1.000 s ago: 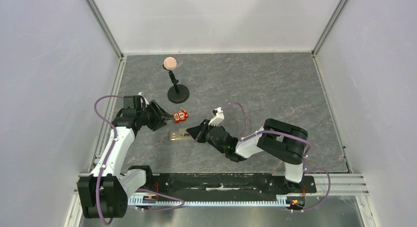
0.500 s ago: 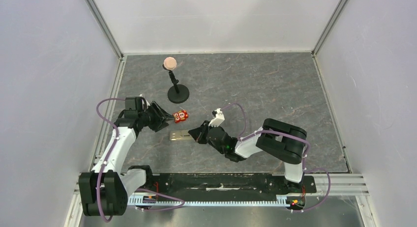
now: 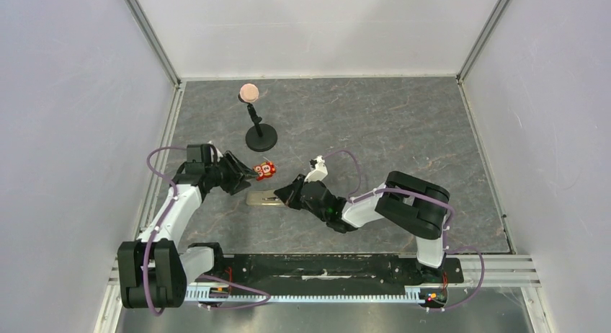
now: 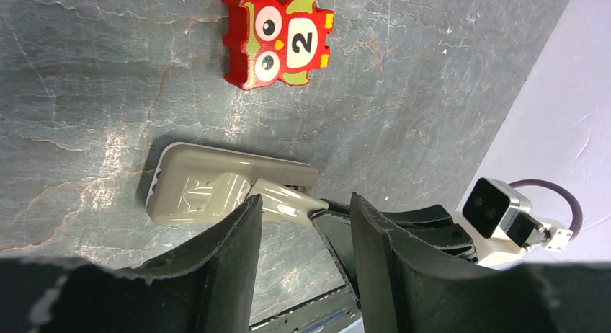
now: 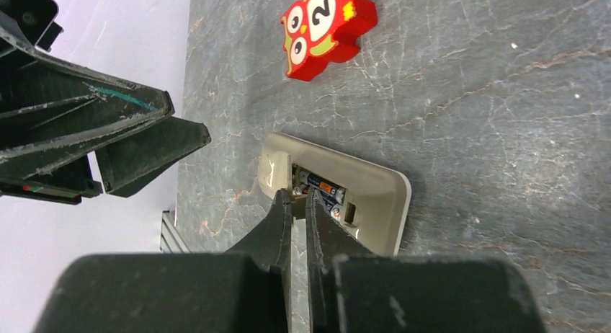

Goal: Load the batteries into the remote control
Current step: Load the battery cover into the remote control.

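The remote control lies tan back up on the table, its compartment open. Two batteries sit side by side inside it. My right gripper is shut on the small beige cover, held edge-on at the compartment's rim. In the left wrist view the cover slants from the remote up into the right gripper's dark jaws. My left gripper hovers open just left of the remote, with nothing between its fingers.
A red owl block marked 2 lies just beyond the remote, between the two grippers. Farther back stands a black stand with a pink ball on top. Frame walls close in the table.
My right gripper has sunk a little and turned slightly with the cover, over the remote's end. The left arm has shifted slightly toward the remote, its jaws still apart.
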